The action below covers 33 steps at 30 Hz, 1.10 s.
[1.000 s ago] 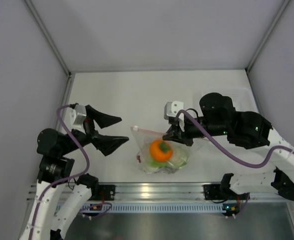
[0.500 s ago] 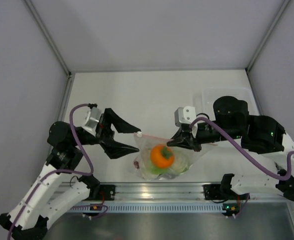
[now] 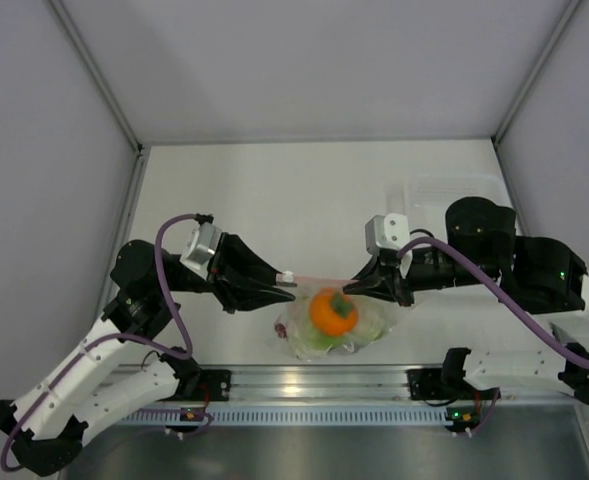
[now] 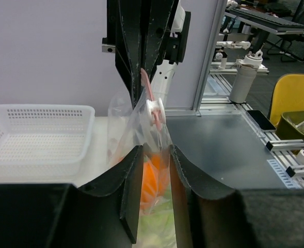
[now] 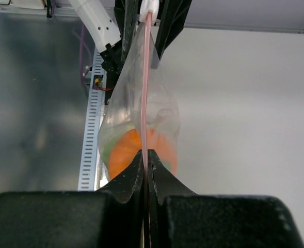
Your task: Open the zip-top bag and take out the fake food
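Zip-top bag: R tool clamped on zip strip, L tool half-open astride it.

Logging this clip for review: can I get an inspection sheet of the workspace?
Surface: white table, matte.
Job's things: zip-top bag between the end effectors, strip looks closed; fake food inside.
Clutter: white basket, far right.
End effectors: left end effector jaws apart, straddling the bag; right end effector shut on the zip strip.
Cables: purple cables loop along both arms.
Surroundings: grey walls; yellow chair beyond.
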Available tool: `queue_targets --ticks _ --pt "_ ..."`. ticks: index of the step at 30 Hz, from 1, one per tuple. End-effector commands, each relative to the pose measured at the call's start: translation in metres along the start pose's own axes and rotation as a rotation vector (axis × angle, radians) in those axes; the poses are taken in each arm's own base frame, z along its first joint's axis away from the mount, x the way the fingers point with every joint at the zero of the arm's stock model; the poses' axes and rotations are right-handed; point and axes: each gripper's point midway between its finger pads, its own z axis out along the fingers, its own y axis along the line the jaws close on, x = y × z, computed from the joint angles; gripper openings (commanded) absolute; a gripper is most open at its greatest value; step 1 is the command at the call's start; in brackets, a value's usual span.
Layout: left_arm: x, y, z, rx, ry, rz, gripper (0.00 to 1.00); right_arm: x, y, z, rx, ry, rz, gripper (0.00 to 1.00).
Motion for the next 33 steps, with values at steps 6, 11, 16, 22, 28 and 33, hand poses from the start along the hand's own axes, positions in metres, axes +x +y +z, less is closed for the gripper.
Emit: queue_targets --ticks 6,11,16,22,28,33 --pt "-0.029 -0.011 0.005 0.037 -0.069 0.111 0.16 -0.035 -0.005 -0.010 0.054 -0.150 -0.058 0.00" --pt "-0.026 -0.009 0.005 0.035 -0.064 0.106 0.02 -0.034 -0.006 -0.014 0.068 -0.150 -0.057 0.00" --pt "-0.024 -0.003 0.008 0.015 -0.064 0.089 0.00 -0.031 -0.007 -0.014 0.078 -0.141 -0.053 0.00" --pt "-0.020 0.012 0.012 -0.033 -0.063 0.056 0.00 -0.017 -0.012 -0.006 0.097 -0.108 -0.037 0.03" --pt "-0.012 0.011 0.019 0.029 -0.018 0.013 0.00 -0.010 -0.006 0.006 0.050 -0.098 -0.017 0.16" --pt "-0.007 0.014 0.020 0.034 -0.006 0.022 0.00 -0.021 -0.009 0.009 0.061 -0.146 -0.016 0.25"
